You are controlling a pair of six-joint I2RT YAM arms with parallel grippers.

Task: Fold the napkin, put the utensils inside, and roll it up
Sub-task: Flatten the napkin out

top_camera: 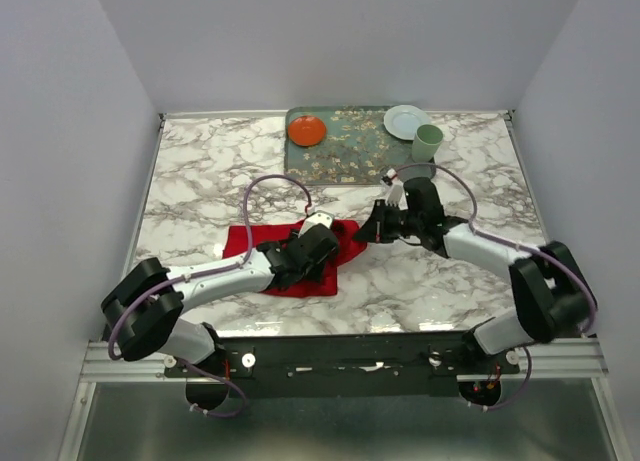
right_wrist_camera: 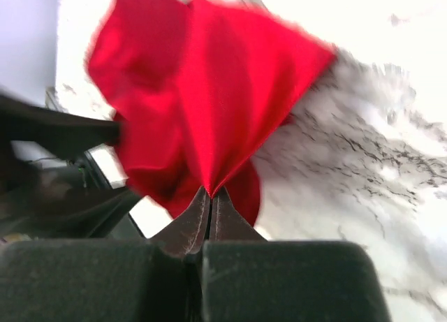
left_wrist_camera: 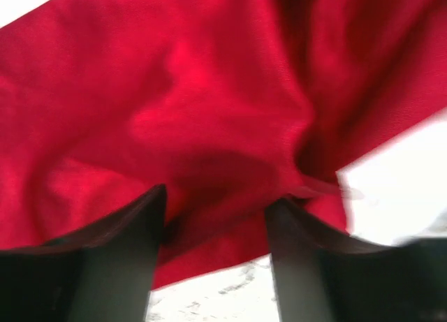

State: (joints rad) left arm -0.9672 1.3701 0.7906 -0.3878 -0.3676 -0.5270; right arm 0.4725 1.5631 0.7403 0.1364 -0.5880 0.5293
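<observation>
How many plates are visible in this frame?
2. An orange-red plate sits on the left end of the patterned tray; a pale plate lies at the tray's far right corner, next to the green cup. Part of the table is covered, so another could be hidden.

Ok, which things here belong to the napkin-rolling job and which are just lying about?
Job: red napkin; right fingers shut on its corner; left fingers open over it; utensils not discernible.
Lying about: patterned tray; orange plate; pale plate; green cup.
</observation>
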